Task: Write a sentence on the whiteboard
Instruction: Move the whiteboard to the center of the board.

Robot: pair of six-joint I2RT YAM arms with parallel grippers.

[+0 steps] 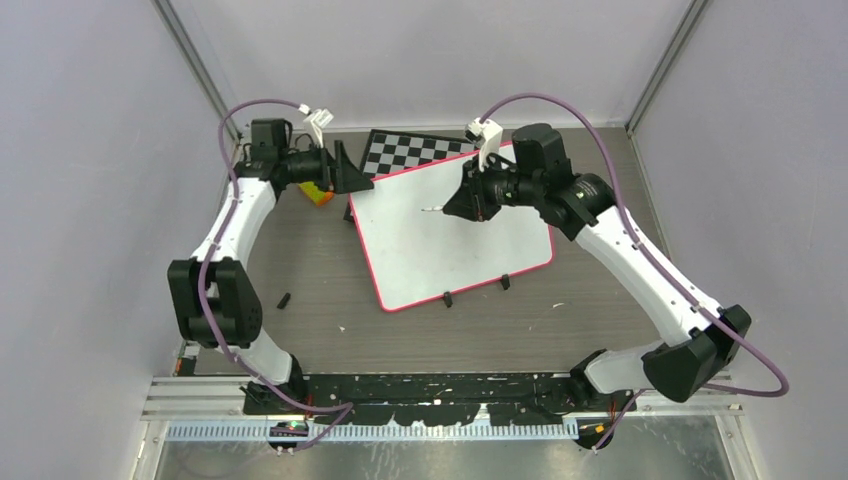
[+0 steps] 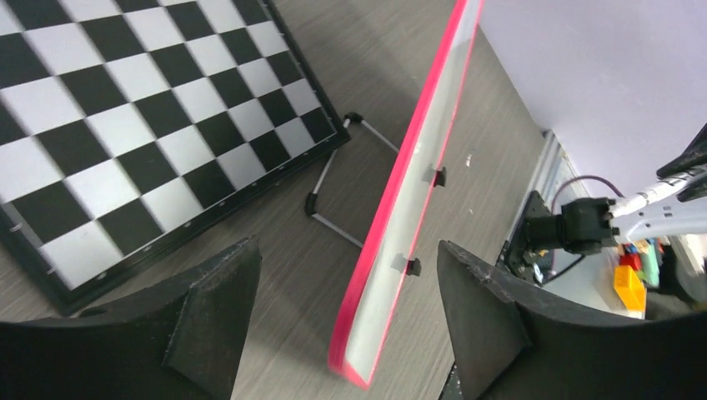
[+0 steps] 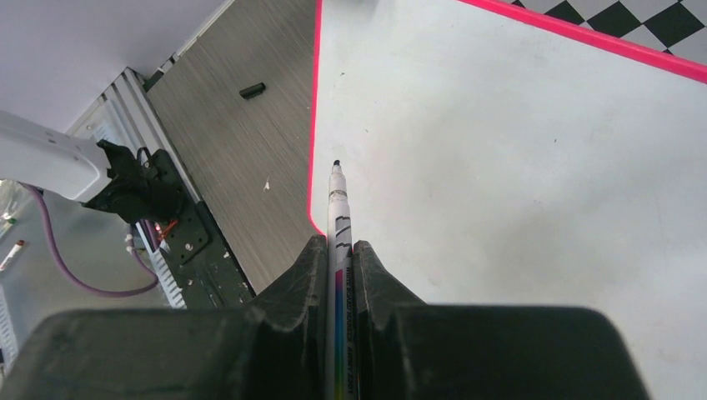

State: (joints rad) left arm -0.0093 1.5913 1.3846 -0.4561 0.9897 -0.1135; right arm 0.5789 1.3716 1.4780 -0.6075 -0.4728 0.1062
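A grey wood-grain bench (image 1: 300,320) in a pale-walled booth carries the whiteboard (image 1: 450,250), lying skewed at its centre, with no writing to be seen. It looks light, stiff and slick, so it is likely to skid under the pen; best steadied by the pink frame (image 2: 392,192). The left gripper (image 2: 348,250) has its jaws apart astride one corner, and the right gripper (image 3: 338,250) has its jaws clamped on a marker (image 3: 338,200).

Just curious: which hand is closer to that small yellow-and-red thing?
Left. The left hand sits right beside the yellow-and-red thing; the right hand is over the whiteboard, holding a marker.

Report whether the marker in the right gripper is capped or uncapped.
Uncapped. The marker shows a bare dark tip beyond the right gripper, over the whiteboard.
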